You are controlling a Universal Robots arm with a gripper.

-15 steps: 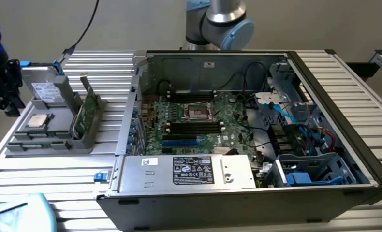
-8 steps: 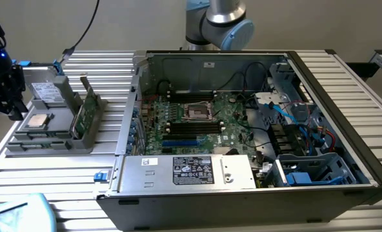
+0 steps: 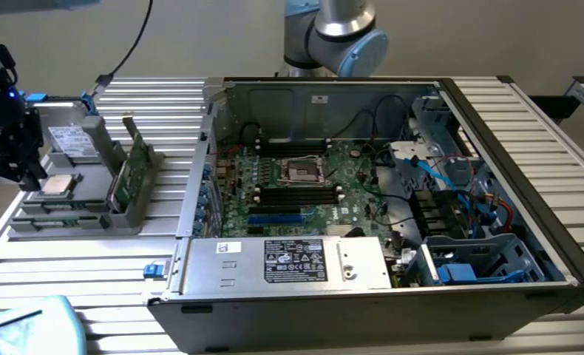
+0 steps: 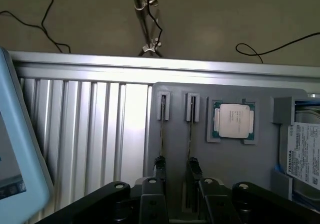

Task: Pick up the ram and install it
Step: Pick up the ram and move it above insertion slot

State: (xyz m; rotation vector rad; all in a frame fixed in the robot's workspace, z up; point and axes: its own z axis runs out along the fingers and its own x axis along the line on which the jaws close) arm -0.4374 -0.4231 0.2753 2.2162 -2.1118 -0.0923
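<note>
The hand point(image 4: 176, 170) was seen poised over the gray holder point(image 4: 175, 92), at the exterior view's left of the ribbed table point(image 3: 94, 259). Its fingers point(image 4: 159, 166) were spread partway apart, and nothing was clamped between them. Two thin sticks were found standing on edge in the holder's grooves: the ram point(image 4: 162, 134) in one groove, a second stick point(image 4: 190, 134) in the groove just beside it. In the wrist view each fingertip was lined up with one of the two sticks; whether either was being touched could not be told. On the same holder, a square processor chip point(image 4: 232, 120) was seated in its pocket near the sticks, and a labelled hard drive point(image 4: 305, 154) was lodged beyond it. A wider green card point(image 3: 129, 174) with a metal bracket was seen propped upright at the holder's edge nearest the computer case point(image 3: 528, 170). The case was laid open on the table, well apart from the ram, its motherboard point(image 3: 312, 185) exposed and black slots point(image 3: 294, 196) shown beside the processor socket.
</note>
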